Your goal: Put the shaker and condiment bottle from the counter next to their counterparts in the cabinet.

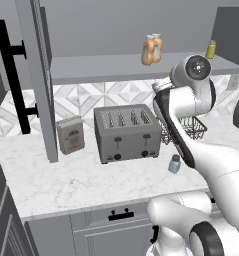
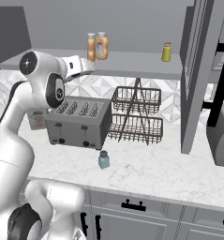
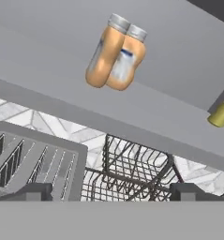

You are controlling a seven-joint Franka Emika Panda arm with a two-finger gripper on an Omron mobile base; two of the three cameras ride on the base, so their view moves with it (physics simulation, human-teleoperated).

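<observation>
While you look over the cabinet (image 1: 41, 75), note that its long grey shelf (image 2: 132, 63) carries two orange condiment bottles (image 3: 114, 58) with white caps and pale labels, standing side by side and touching; I cannot tell which is the one from the task. Well apart from them on the same shelf stands the small yellow-olive shaker (image 2: 167, 52). Your tool (image 3: 111, 194) hangs just before the shelf edge with its jaws spread wide and nothing between them. The pale teal-blue shaker (image 2: 103, 160), a small jar with a grey cap, stands upright on the tabletop (image 1: 66, 185), just in front of the grey toaster (image 1: 127, 133). Beside the toaster you have a two-tier black wire rack (image 2: 136, 115), and on its other side a small box (image 1: 71, 135). The rack and toaster sit directly below your tool.
</observation>
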